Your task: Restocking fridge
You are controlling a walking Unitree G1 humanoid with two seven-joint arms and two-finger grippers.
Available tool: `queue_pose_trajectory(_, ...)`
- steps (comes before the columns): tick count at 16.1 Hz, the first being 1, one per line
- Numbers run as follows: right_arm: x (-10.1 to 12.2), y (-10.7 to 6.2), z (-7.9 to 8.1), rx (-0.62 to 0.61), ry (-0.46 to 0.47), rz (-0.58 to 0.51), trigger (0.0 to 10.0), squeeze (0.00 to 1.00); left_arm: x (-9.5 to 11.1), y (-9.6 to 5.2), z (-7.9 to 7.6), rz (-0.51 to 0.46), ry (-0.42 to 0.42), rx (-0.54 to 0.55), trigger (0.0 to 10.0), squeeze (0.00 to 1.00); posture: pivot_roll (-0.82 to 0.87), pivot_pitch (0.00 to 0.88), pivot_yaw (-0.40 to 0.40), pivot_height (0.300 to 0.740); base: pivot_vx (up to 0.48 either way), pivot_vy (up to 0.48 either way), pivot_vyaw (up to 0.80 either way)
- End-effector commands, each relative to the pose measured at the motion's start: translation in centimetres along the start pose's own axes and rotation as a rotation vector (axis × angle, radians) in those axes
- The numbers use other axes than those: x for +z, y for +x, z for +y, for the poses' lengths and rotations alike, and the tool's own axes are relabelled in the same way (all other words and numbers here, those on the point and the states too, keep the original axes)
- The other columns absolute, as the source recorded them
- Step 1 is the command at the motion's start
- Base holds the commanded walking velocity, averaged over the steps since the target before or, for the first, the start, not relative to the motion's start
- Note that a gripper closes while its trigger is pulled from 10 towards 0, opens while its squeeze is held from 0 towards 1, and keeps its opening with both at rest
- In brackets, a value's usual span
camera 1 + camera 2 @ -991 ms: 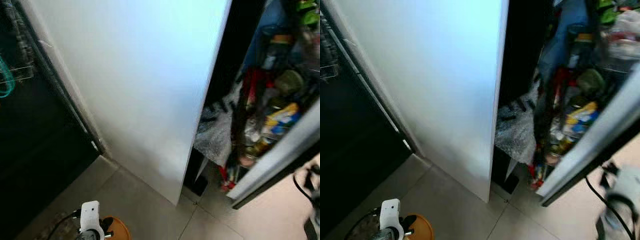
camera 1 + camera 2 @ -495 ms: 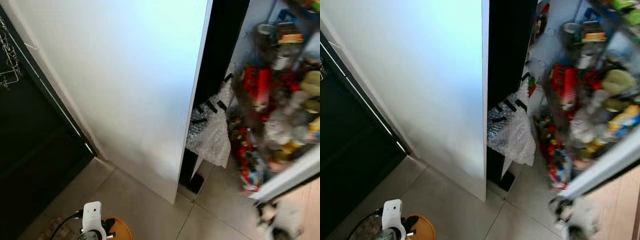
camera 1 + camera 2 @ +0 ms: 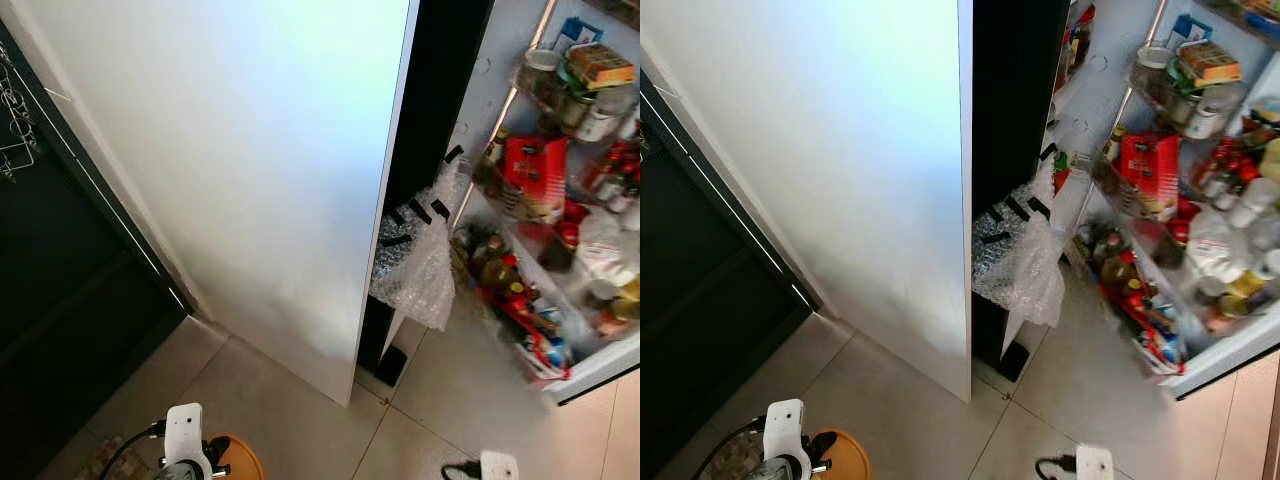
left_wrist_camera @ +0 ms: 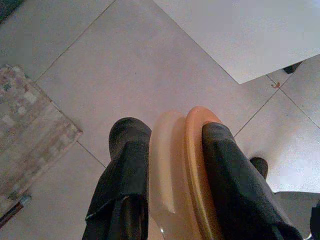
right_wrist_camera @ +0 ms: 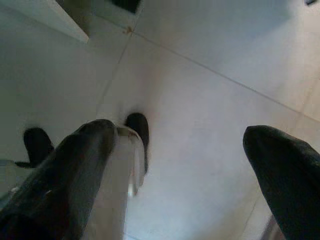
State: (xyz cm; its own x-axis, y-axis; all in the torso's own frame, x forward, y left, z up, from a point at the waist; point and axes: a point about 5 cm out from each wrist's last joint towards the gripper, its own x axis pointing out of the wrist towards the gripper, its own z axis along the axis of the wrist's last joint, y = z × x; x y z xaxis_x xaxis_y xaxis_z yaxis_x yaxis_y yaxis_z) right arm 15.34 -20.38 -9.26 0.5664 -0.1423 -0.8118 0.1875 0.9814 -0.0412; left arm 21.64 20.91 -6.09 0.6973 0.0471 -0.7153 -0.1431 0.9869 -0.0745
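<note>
The fridge stands ahead, its white left door [image 3: 260, 170] closed and its right door [image 3: 592, 368] swung wide open. That open door's shelves are crowded with bottles, jars and a red carton [image 3: 535, 178]. Between the doors is a dark gap. Low at my left, my left gripper [image 4: 172, 132] is shut on an orange round dish [image 4: 196, 150], also seen as an orange rim [image 3: 240, 462] by the white wrist mount. My right gripper [image 5: 180, 135] hangs over the floor tiles, open, with nothing between its fingers.
A crumpled sheet of bubble wrap [image 3: 415, 265] hangs out at the foot of the fridge gap. A dark cabinet front [image 3: 60, 280] stands to the left. A patterned rug [image 4: 25, 130] lies on the pale tiled floor [image 3: 300, 400] beside my left arm.
The fridge's right door has swung from nearly edge-on to wide open, showing its shelves. My right arm has dropped from beside the door to the bottom of the view. The camera shifted.
</note>
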Motion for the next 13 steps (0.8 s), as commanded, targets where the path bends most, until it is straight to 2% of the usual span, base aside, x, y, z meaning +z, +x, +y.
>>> queue_pose_trajectory(1,-0.6,-0.1,0.3,0.013,0.004,0.020,10.0,0.00,-1.5,-0.4,0.5,0.059,0.030,0.016,10.0,0.00,0.00,0.142,0.028,0.740,0.000,0.000,0.00)
queue_pose_trajectory(3,-0.5,-0.1,0.2,0.025,-0.027,0.022,10.0,0.00,-1.6,-0.4,0.5,0.060,0.026,0.016,10.0,0.00,0.00,0.141,0.027,0.740,0.000,0.000,0.00)
queue_pose_trajectory(5,-0.6,-0.1,-0.4,0.016,-0.024,0.029,10.0,0.00,-1.7,-0.4,0.5,0.062,0.027,0.017,10.0,0.00,0.00,0.132,0.027,0.740,0.000,0.000,0.00)
queue_pose_trajectory(8,-1.7,-0.4,-1.5,-0.001,-0.028,0.074,10.0,0.00,-1.8,-0.4,0.4,0.068,0.033,0.013,10.0,0.00,-0.01,0.116,0.027,0.740,0.000,-0.260,0.00)
queue_pose_trajectory(13,-2.6,-0.6,-0.4,0.008,-0.019,0.096,10.0,0.00,-1.9,-0.5,0.4,0.071,0.043,0.011,10.0,0.00,0.00,0.102,0.030,0.740,0.000,-0.290,0.00)
